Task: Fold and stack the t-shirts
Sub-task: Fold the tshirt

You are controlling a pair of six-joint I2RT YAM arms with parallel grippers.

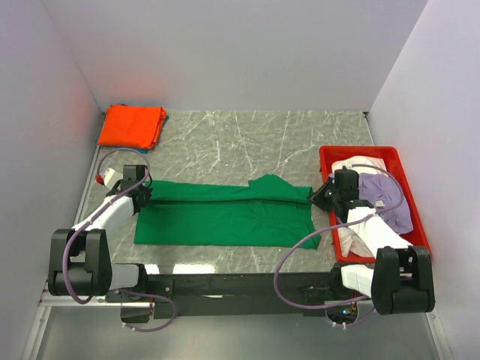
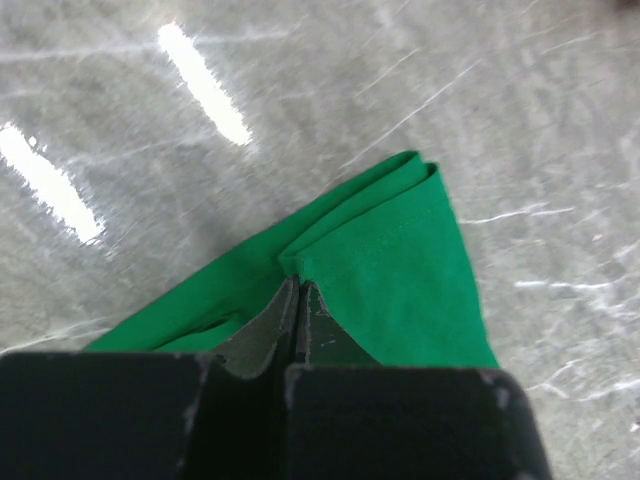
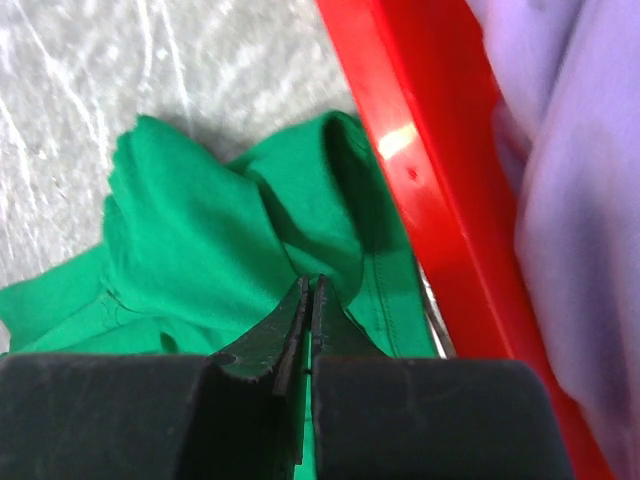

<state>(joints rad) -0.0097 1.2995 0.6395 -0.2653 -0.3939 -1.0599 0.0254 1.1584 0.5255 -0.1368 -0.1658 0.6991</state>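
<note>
The bright green t-shirt (image 1: pixel 225 214) lies on the table, folded lengthwise into a long band. My left gripper (image 1: pixel 142 196) is at its left end, shut on a pinch of the green cloth (image 2: pixel 400 260); its tips (image 2: pixel 297 290) meet at a fold. My right gripper (image 1: pixel 319 199) is at the right end next to the red tray, shut on the bunched green cloth (image 3: pixel 190 230). The orange t-shirt (image 1: pixel 133 124) lies folded at the back left, with a blue edge (image 1: pixel 165 118) under it. The lilac t-shirt (image 1: pixel 386 199) and the white t-shirt (image 1: pixel 356 166) lie crumpled in the tray.
The red plastic tray (image 1: pixel 360 152) stands at the right edge; its wall (image 3: pixel 430 170) is right beside my right gripper. White walls enclose the marble table (image 1: pixel 247 142) at the back and on both sides.
</note>
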